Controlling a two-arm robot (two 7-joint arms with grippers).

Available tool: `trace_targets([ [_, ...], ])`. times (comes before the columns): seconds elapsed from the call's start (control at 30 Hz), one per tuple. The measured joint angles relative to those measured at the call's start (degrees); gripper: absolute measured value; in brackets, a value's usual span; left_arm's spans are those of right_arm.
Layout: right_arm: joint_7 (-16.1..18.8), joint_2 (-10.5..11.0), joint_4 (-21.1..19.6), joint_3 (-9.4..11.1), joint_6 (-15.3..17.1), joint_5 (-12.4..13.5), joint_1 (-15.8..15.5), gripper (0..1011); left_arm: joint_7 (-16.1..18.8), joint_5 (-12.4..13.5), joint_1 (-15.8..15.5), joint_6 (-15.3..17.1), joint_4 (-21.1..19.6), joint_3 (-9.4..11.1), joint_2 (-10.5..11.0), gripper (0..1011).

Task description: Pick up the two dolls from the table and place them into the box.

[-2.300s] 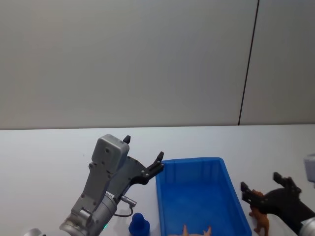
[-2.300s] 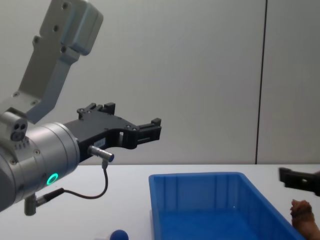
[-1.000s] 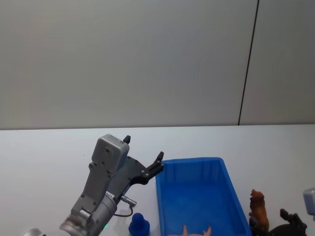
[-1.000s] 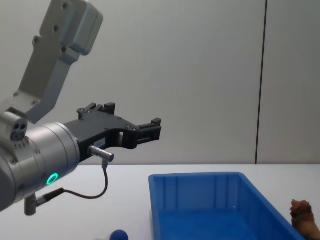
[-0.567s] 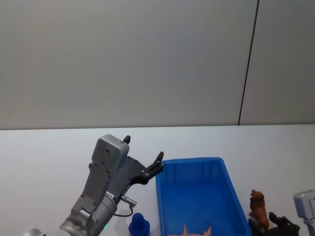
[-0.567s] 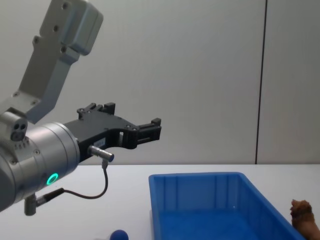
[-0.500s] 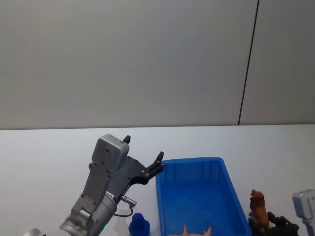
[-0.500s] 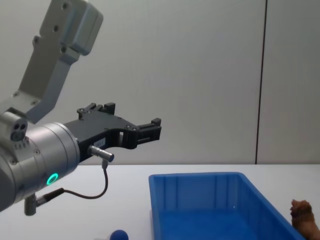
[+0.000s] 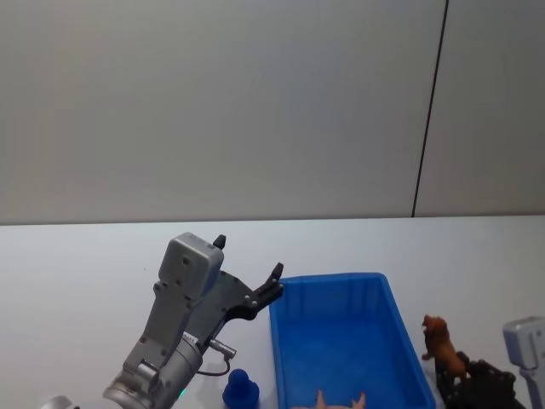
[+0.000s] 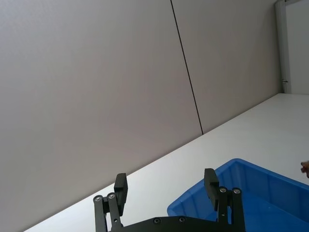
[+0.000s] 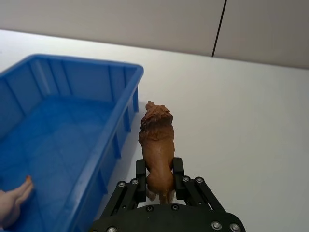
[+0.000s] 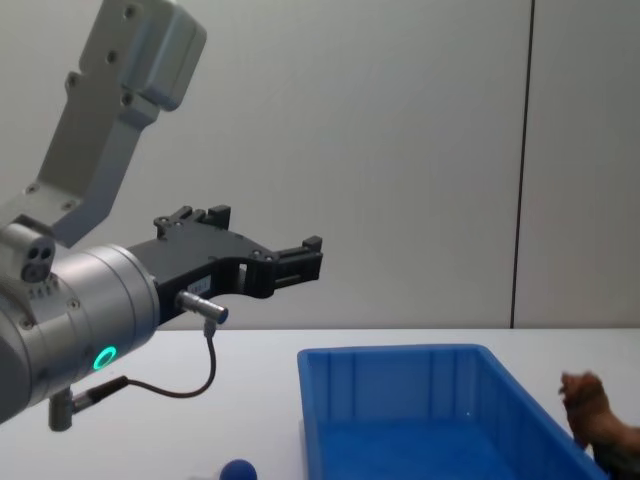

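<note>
Right wrist view: right tool (image 11: 159, 175) clamps brown doll (image 11: 155, 140); left wrist view: left tool (image 10: 165, 180) spread wide.

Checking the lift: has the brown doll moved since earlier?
Yes. The brown doll, held by the right tool, shifted leftward toward the box; left tool hangs near its corner.

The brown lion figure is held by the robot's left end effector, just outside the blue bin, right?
No: the right end effector holds the brown lion figure, just outside the blue bin, as the right wrist view shows. The left end effector is open and empty.
</note>
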Motion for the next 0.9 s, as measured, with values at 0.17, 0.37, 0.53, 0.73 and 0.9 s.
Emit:
trace_targets([
  [0.17, -0.4, -0.1, -1.7, 0.1, -1.1, -0.5, 0.1, 306, 0.0, 0.0, 0.0, 0.0, 0.0, 0.0, 0.0, 1001],
  [0.37, 0.2, -0.3, -4.0, 0.1, -2.3, -0.9, 0.7, 306, 0.0, 0.0, 0.0, 0.0, 0.0, 0.0, 0.0, 1001],
  [0.53, 2.0, -0.8, -5.0, -0.1, -3.0, -1.0, 1.6, 306, 0.0, 0.0, 0.0, 0.0, 0.0, 0.0, 0.0, 1001],
  [0.73, 5.6, -2.2, -5.0, -0.9, -3.2, -1.0, 3.7, 306, 0.0, 0.0, 0.0, 0.0, 0.0, 0.0, 0.0, 1001],
  [0.9, 8.0, -3.5, -3.6, -1.6, -3.0, -1.0, 5.5, 306, 0.0, 0.0, 0.0, 0.0, 0.0, 0.0, 0.0, 1001],
])
